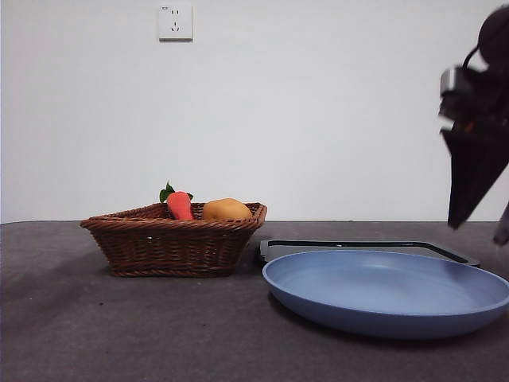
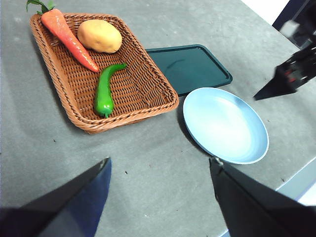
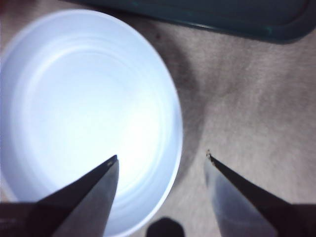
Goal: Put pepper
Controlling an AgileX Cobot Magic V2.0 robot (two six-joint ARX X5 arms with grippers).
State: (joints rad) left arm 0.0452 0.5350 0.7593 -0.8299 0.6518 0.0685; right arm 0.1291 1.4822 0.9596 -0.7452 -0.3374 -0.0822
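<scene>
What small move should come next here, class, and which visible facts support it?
Probably the left gripper, its jaws open and empty, should move toward the wicker basket and come down over the green pepper. The pepper lies loose in the basket beside the carrot, untouched, and the blue plate holds nothing. The right gripper hovers open at the plate's rim.

A brown wicker basket (image 2: pixel 74 89) is set on the grey table (image 2: pixel 148 158); a carrot (image 2: pixel 66 37) and a yellow-orange potato (image 2: pixel 99 35) are held inside. Beside it, a dark green tray (image 2: pixel 190 66) and blue plate (image 2: pixel 224 126) are seen.
</scene>
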